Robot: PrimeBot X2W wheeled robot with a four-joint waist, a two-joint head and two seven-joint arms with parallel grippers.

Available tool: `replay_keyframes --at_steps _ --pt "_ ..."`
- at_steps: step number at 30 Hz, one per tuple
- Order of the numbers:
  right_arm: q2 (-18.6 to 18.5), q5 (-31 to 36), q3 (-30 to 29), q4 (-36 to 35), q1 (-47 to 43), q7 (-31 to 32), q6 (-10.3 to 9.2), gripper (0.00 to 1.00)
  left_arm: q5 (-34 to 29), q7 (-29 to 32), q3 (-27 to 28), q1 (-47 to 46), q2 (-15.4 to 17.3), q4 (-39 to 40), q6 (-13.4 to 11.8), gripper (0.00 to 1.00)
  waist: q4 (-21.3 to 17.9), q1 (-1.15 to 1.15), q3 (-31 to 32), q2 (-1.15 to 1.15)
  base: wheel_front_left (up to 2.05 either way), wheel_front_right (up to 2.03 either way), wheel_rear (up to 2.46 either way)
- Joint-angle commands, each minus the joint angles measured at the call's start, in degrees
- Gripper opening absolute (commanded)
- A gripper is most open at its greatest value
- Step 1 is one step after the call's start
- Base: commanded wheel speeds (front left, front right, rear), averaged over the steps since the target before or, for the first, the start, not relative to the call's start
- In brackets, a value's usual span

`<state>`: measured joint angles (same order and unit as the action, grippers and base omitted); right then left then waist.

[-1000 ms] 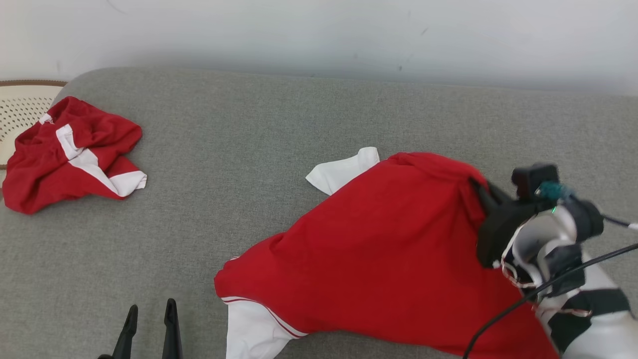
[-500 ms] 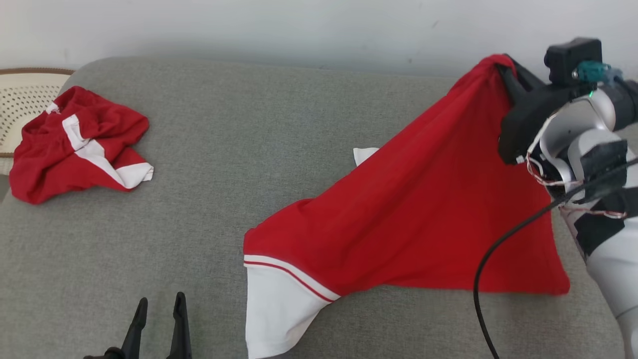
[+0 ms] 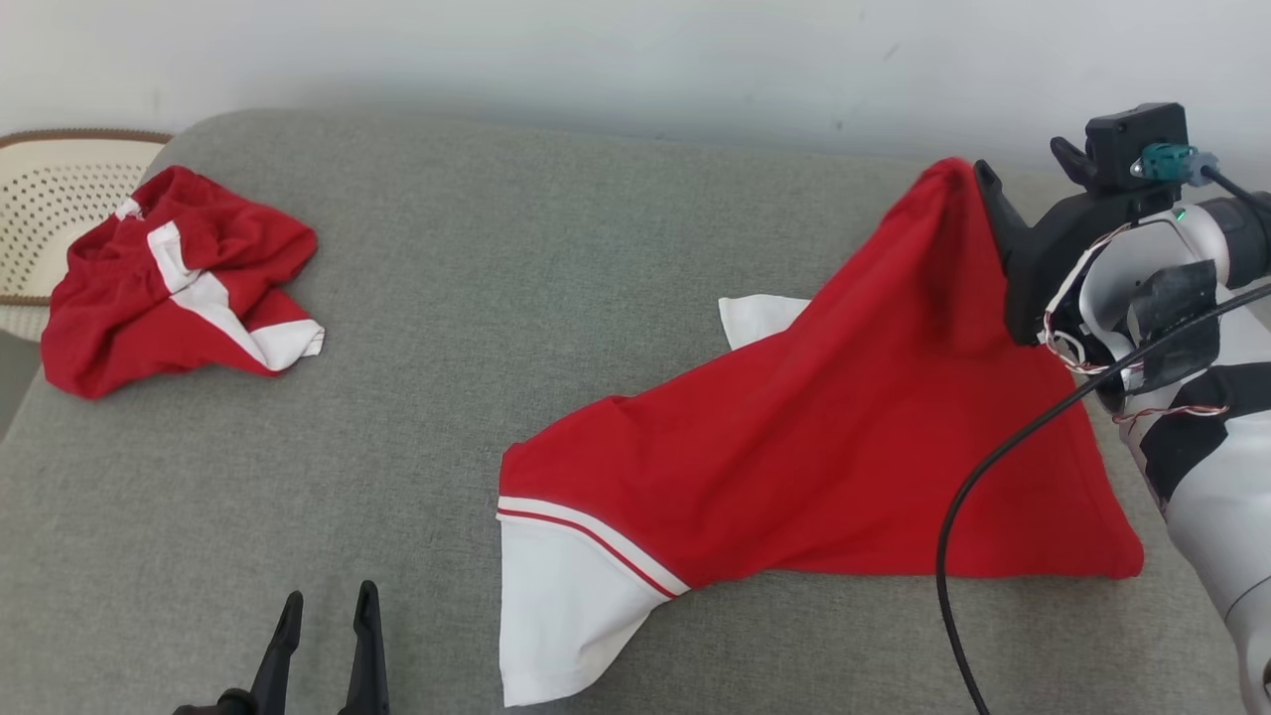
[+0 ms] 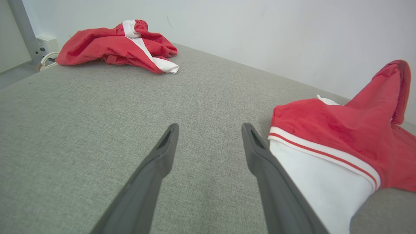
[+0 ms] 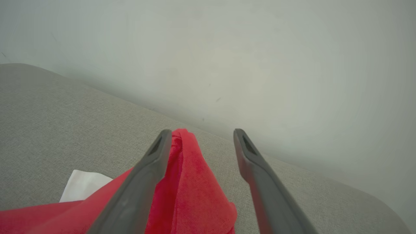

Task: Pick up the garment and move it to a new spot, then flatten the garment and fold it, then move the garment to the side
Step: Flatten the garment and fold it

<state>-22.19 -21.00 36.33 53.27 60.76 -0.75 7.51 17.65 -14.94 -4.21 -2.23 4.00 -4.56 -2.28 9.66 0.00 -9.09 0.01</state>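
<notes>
Red garment (image 3: 824, 447) on grey cushion (image 3: 477, 258), peak leaning against my right jaws, spread wide; left jaws wide too.

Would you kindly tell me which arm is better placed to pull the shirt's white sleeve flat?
Left, probably. The left claw stands open near the white sleeve, while the right claw is open up at the raised far corner of the shirt, cloth against one finger.

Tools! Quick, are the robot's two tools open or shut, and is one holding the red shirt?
Left tool: open, holding nothing.
Right tool: open; the red shirt rests against one finger, not pinched.
</notes>
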Motion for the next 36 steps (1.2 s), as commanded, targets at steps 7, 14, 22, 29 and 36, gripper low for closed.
replay_keyframes --at_steps 7,14,22,29,36 --pt "0.92 -3.3 0.25 0.57 -3.11 -5.19 -0.04 1.0 -1.1 -0.27 0.88 1.75 0.18 0.04 -0.02 1.0 -2.71 0.0 2.76 -0.01 0.0 0.0 0.0" --pt "0.92 -7.35 -0.78 -3.24 -9.55 -11.8 -0.04 1.0 -1.4 -0.27 1.49 3.67 0.59 0.71 -0.53 1.0 -4.92 0.0 5.18 -0.01 0.0 0.0 0.0" --pt "0.86 -6.36 -6.56 -11.33 -18.99 -14.31 -0.04 1.0 -1.45 -0.27 2.0 4.78 1.34 2.01 -1.12 1.0 -6.37 0.0 5.91 -0.01 0.0 0.0 0.0" --pt "3.67 -1.57 -16.51 -20.65 -30.78 -14.47 -0.04 1.0 -1.53 -0.1 2.1 5.8 1.93 2.61 -1.75 1.0 -6.9 0.0 6.94 -0.01 0.0 0.0 0.0" --pt "7.3 4.42 -23.55 -29.84 -40.44 -12.51 -0.03 1.0 -1.67 0.18 2.49 6.91 2.55 3.58 -2.56 1.0 -7.43 0.0 7.81 -0.01 0.0 0.0 0.0"
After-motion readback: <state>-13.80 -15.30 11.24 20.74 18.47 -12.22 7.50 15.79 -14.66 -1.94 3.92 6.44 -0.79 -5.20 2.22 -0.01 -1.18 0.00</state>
